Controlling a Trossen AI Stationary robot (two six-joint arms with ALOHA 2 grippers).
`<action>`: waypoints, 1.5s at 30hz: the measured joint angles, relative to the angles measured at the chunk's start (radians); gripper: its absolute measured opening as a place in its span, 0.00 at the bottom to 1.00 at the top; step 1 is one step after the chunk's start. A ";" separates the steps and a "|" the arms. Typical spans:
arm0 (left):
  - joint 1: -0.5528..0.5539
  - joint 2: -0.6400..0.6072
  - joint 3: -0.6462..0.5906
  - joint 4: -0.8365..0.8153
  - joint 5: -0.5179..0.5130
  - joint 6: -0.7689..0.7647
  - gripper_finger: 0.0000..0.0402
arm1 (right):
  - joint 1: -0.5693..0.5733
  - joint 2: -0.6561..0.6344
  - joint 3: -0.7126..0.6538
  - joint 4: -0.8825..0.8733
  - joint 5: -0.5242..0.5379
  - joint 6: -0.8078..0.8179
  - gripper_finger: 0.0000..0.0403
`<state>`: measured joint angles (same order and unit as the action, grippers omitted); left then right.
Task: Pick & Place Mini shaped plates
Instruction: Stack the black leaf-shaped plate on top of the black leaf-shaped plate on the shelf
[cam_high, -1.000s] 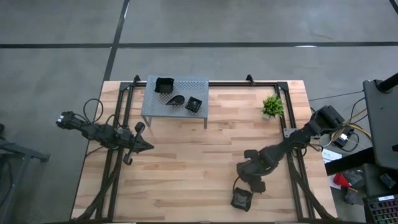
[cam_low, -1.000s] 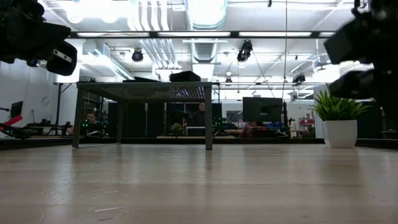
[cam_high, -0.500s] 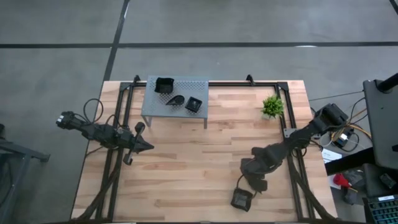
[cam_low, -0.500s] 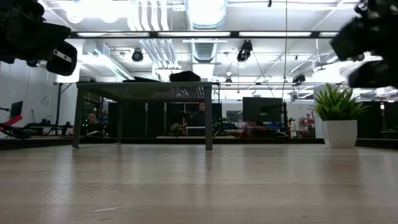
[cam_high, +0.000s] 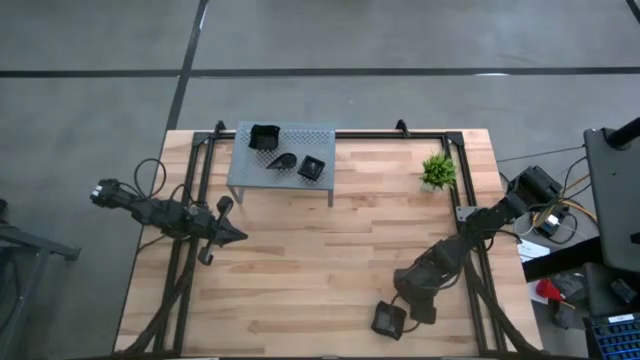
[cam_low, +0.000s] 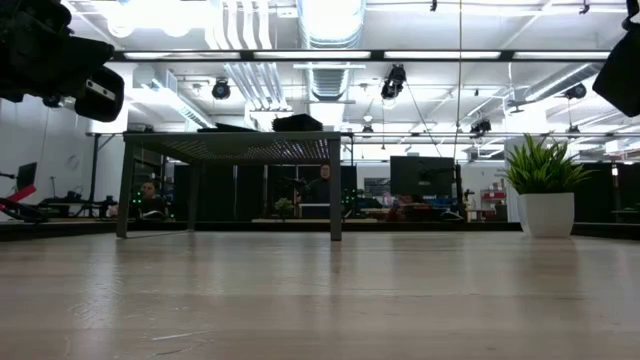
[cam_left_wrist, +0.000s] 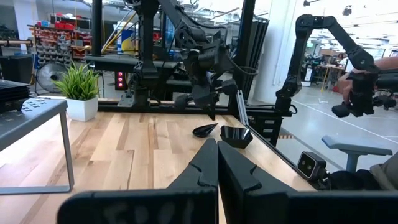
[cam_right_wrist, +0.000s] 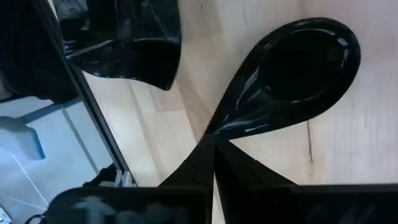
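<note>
Just above the pointed tip of a teardrop plate (cam_right_wrist: 292, 68), the right gripper (cam_right_wrist: 212, 144) has its fingers pinched together, holding nothing; the plate lies on the wooden table (cam_high: 320, 260) near the front right corner. Just beside it sits a wavy-rimmed black dish (cam_high: 387, 320), seen also in the right wrist view (cam_right_wrist: 134, 43).

Left gripper (cam_left_wrist: 217, 152) hangs above the table's left side, fingers pressed fully together, holding nothing.

Grey perforated stand (cam_high: 300, 135) at the table's far edge carries three more black plates: a square one (cam_high: 263, 137), a teardrop (cam_high: 281, 161) and a small square (cam_high: 312, 168).

Green plant (cam_high: 438, 170) stands in a white pot, far right.

No readable writing, brands or labels on any plate, arm or stand.
</note>
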<state>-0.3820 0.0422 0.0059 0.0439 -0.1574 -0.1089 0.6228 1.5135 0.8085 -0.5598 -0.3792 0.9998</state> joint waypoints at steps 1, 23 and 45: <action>0.000 0.000 0.000 0.000 0.000 0.000 0.00 | 0.000 0.000 0.000 0.003 0.000 0.002 0.02; 0.000 0.000 0.000 0.000 0.000 0.000 0.00 | 0.029 0.046 -0.034 0.041 -0.055 0.108 0.02; 0.000 0.011 0.000 0.000 0.000 0.000 0.00 | 0.010 0.116 0.010 0.087 0.168 -0.099 0.02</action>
<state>-0.3817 0.0528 0.0059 0.0437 -0.1574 -0.1089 0.6329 1.6295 0.8181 -0.4726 -0.2108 0.9010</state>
